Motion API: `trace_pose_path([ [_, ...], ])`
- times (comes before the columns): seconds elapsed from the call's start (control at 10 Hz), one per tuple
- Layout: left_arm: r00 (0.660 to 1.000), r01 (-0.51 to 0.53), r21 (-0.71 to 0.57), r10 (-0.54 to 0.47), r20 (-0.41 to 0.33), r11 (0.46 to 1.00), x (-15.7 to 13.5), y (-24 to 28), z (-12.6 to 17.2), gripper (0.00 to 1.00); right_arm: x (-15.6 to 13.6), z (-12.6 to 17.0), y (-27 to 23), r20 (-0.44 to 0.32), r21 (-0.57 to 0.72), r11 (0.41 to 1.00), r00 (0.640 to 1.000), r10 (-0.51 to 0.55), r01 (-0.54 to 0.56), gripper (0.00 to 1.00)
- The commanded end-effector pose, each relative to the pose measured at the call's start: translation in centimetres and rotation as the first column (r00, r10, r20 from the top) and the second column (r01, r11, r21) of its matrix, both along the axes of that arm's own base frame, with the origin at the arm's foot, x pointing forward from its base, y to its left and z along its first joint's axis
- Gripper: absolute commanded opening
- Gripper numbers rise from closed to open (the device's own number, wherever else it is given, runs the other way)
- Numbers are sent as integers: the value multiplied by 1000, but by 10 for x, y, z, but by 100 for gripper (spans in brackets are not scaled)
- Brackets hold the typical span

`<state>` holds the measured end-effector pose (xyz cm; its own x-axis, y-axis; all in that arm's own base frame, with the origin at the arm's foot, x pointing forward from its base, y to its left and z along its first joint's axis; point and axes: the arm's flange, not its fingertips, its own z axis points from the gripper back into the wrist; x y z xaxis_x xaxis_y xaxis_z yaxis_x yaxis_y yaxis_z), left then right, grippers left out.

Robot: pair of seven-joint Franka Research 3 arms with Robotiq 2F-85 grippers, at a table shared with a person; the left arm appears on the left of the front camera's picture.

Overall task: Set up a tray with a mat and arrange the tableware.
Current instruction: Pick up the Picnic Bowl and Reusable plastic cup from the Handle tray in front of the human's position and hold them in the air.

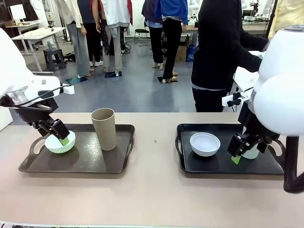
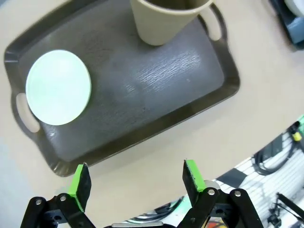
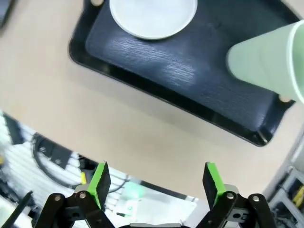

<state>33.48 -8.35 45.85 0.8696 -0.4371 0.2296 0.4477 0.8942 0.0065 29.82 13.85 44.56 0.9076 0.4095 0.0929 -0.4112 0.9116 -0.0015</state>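
Both claws spread and empty, I note: left claw [image 2: 134,178] near mint bowl [image 1: 60,144] at brown tray's [image 1: 85,161] left end, right claw [image 3: 156,179] beside green cup [image 3: 266,61] at black tray's [image 1: 213,164] right end.

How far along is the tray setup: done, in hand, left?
Done: mint bowl and tan cup on left tray; white bowl and pale green cup on right tray. In hand: nothing; left tool and right tool open. Left: seemingly little; mat unclear.
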Motion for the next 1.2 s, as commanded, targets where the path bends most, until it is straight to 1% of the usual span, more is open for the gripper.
trace_pose_path([
  [0.0, 998, -5, -308, -15, -62, 952, 3, 32, 15, 100, 14, 22, -66, -183, 401, 913, 983, -1, 75, 100],
  [0.1, 996, -23, -487, -21, -85, 873, -2, 62, 22, 100, 7, 31, -120, -198, 622, 774, 980, 12, 116, 100],
  [0.2, 989, -82, -648, -18, -147, 757, -6, 94, 21, 100, -7, 34, -177, -174, 787, 603, 985, 12, 131, 100],
  [0.3, 987, -118, -741, -6, -163, 661, -6, 116, 11, 100, -16, 30, -219, -168, 873, 467, 986, 18, 140, 100],
  [0.4, 987, -118, -836, -33, -160, 535, -3, 127, 0, 100, -17, 17, -249, -159, 947, 287, 986, 43, 141, 100],
  [0.5, 982, -163, -843, -1, -191, 512, 4, 122, -17, 100, -12, 0, -250, -195, 933, 296, 979, -57, 203, 100],
  [0.6, 994, -64, -718, -21, -108, 693, -13, 118, 12, 100, -30, 26, -227, -87, 745, 665, 996, 22, 50, 100],
  [0.7, 994, -64, -718, -21, -108, 693, -13, 118, 12, 100, -30, 26, -227, -87, 745, 665, 996, 22, 50, 100],
  [0.8, 989, -113, -805, -11, -146, 583, -11, 132, -2, 100, -38, 13, -262, -116, 845, 524, 993, -16, 107, 100],
  [0.9, 983, -137, -894, -49, -174, 427, -2, 122, -7, 100, -25, 7, -251, -182, 932, 324, 983, 30, 163, 100],
  [1.0, 976, -182, -936, -56, -208, 303, 2, 115, -19, 100, -15, -6, -237, -271, 939, 244, 958, 95, 241, 100],
  [1.1, 969, -227, -957, -53, -240, 182, 7, 109, -31, 100, -10, -16, -220, -329, 923, 254, 934, 137, 288, 100],
])
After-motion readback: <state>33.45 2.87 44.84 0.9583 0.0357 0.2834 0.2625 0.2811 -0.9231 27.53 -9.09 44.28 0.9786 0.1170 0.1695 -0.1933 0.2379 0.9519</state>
